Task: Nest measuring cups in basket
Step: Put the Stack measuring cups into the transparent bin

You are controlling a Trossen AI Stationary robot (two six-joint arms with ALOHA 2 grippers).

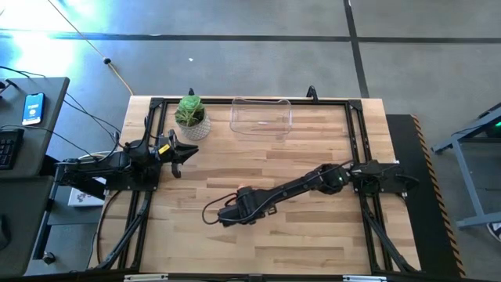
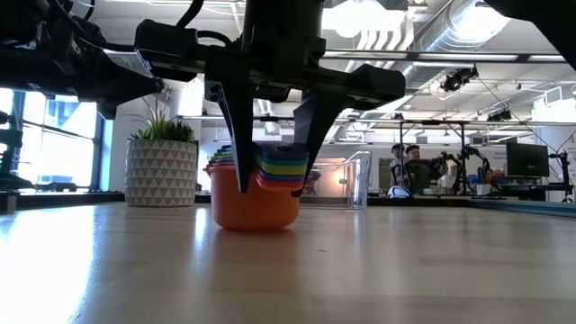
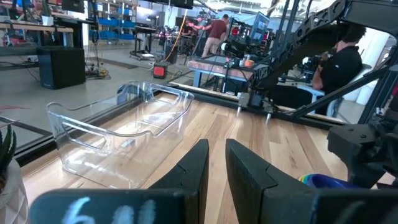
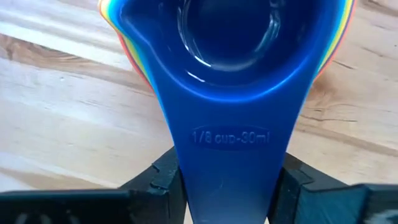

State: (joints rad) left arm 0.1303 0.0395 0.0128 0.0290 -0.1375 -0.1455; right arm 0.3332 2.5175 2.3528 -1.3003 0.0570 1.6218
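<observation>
The measuring cups (image 2: 256, 193) sit nested in one stack on the table, orange cup at the bottom, blue cup (image 4: 236, 37) on top, their handles fanned toward the near side. My right gripper (image 2: 274, 189) points down over the stack at the table's middle front and hides it in the high view (image 1: 233, 211). The clear basket (image 1: 261, 117) stands at the far edge with nothing in it. My left gripper (image 1: 184, 153) waits level at the left side, shut on nothing. My right gripper takes the stacked handles between its two fingers, one finger on each long side of the blue top handle (image 4: 186, 168). The fingers (image 2: 238, 153) come from above, pointing down, and lie across the handles. The stack rests upright with the orange cup's base on the table.
A green plant in a white patterned pot (image 1: 190, 116) stands left of the basket at the far edge. A dark frame (image 1: 356, 125) runs round the table. Bare wood lies between the stack and the basket. People and benches show in the room beyond.
</observation>
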